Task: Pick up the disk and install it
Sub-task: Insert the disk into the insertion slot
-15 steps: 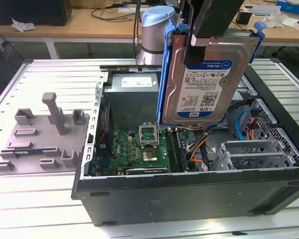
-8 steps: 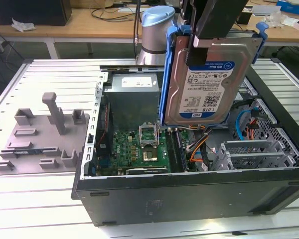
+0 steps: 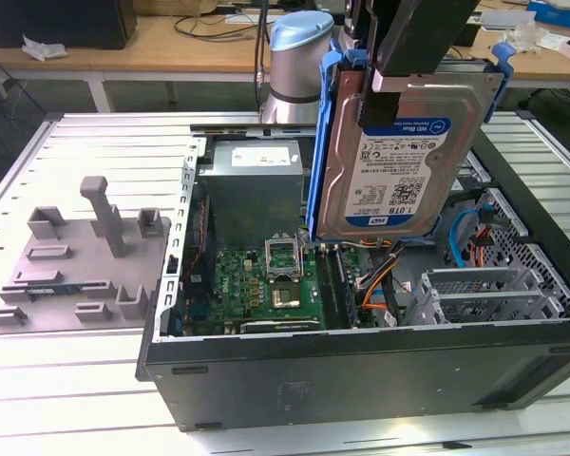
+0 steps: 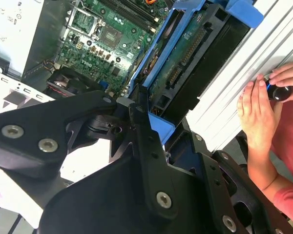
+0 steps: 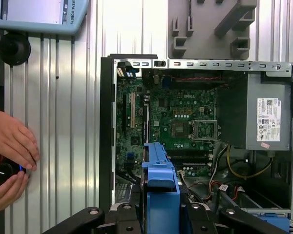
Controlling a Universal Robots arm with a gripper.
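The disk (image 3: 399, 161), a silver-grey drive with a white-and-blue label in a bright blue carrier frame, hangs upright above the open computer case (image 3: 361, 380). My gripper (image 3: 391, 95) is shut on its top edge, black fingers clamping both faces. In the second wrist view the disk (image 4: 185, 63) is seen edge-on with its connector side showing, held between the fingers (image 4: 139, 122). The first wrist view looks down past the blue carrier (image 5: 160, 185) onto the motherboard (image 5: 180, 122).
Inside the case are a power supply (image 3: 252, 180), orange and blue cables (image 3: 465, 237) and a metal drive cage (image 3: 494, 294). A grey fixture (image 3: 76, 256) lies on the table at the exterior view's left. A person's hands (image 5: 10, 146) hold a black knob beside the case.
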